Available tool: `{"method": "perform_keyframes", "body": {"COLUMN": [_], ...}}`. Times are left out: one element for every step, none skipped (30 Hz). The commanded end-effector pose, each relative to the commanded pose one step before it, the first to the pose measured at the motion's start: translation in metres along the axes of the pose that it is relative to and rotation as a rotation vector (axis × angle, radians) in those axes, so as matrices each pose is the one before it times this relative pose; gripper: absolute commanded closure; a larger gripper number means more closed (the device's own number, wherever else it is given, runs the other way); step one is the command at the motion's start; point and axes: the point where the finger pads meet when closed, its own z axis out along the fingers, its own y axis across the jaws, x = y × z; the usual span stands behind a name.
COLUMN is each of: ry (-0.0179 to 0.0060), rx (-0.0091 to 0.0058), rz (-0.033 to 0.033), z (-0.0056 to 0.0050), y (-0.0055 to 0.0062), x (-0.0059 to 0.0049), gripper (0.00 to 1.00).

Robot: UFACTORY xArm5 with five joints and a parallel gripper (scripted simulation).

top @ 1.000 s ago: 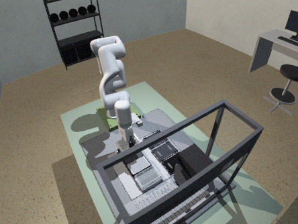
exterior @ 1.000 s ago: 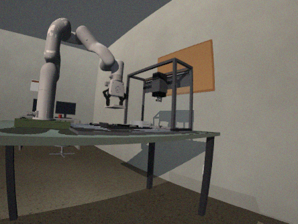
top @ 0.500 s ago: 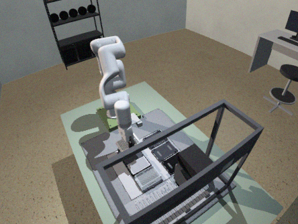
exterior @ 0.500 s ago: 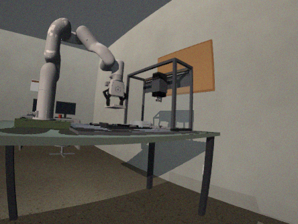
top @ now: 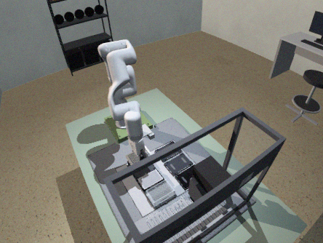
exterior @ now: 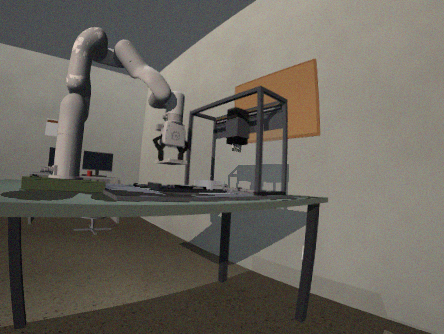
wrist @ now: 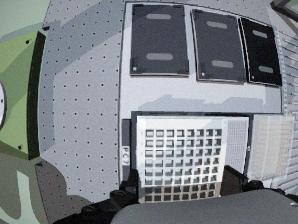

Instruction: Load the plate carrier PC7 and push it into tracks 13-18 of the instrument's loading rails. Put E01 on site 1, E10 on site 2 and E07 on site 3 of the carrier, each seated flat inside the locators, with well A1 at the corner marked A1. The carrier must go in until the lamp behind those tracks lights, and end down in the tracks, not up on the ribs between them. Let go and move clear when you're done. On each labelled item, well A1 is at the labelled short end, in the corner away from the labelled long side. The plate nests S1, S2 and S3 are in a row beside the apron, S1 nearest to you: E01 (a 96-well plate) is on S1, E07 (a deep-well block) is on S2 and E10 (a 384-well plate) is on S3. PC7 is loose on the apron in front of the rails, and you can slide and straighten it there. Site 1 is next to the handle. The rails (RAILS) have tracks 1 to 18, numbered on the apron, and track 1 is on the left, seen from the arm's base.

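My gripper [exterior: 171, 159] [wrist: 181, 182] is shut on E01, a white plate [exterior: 169, 162] [wrist: 182, 145] with a grid of square wells. It holds the plate level, clearly above the handle end of carrier PC7 [wrist: 126, 134]. The plate hides site 1 from the wrist camera. E10, a finely gridded plate [top: 150, 178] [wrist: 238, 145], sits on the middle site. E07, a pale block [top: 160, 195] [wrist: 272, 142], sits on the far site, toward the rails [top: 165, 214] [wrist: 291, 107]. Their seating is too small to judge. E01's label and A1 corner are not readable.
Nests S1 [wrist: 160, 42], S2 [wrist: 218, 45] and S3 [wrist: 261, 50] are empty, in a row beside the apron [wrist: 150, 95]. A dark gantry frame [top: 182, 143] [exterior: 259, 145] stands over the rails, with a dark pipetting head [exterior: 237, 126] hanging inside it.
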Motion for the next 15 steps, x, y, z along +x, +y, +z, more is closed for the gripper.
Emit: {"method": "perform_keyframes", "body": {"ry": [0.01898,0.00000,0.00000,0.00000,0.00000,0.00000,0.00000,0.00000,0.00000,0.00000,0.00000,0.00000,0.00000,0.00000,0.00000], "rx": [-0.00731,0.00000,0.00000,0.00000,0.00000,0.00000,0.00000,0.00000,0.00000,0.00000,0.00000,0.00000,0.00000,0.00000,0.00000], "rz": [0.00000,0.00000,0.00000,0.00000,0.00000,0.00000,0.00000,0.00000,0.00000,0.00000,0.00000,0.00000,0.00000,0.00000,0.00000], "z": [0.00578,0.00167,0.00167,0.00167,0.00167,0.00167,0.00167,0.00167,0.00167,0.00167,0.00000,0.00000,0.00167,0.00167,0.00167], "y": [0.00119,0.00000,0.00000,0.00000,0.00000,0.00000,0.00000,0.00000,0.00000,0.00000,0.00000,0.00000,0.00000,0.00000,0.00000], "x": [-0.00011,0.00000,0.00000,0.00000,0.00000,0.00000,0.00000,0.00000,0.00000,0.00000,0.00000,0.00000,0.00000,0.00000,0.00000], "gripper": [1.00,1.00,1.00,1.00,1.00,1.00,1.00,1.00,1.00,1.00,1.00,1.00,1.00,1.00,1.00]}}
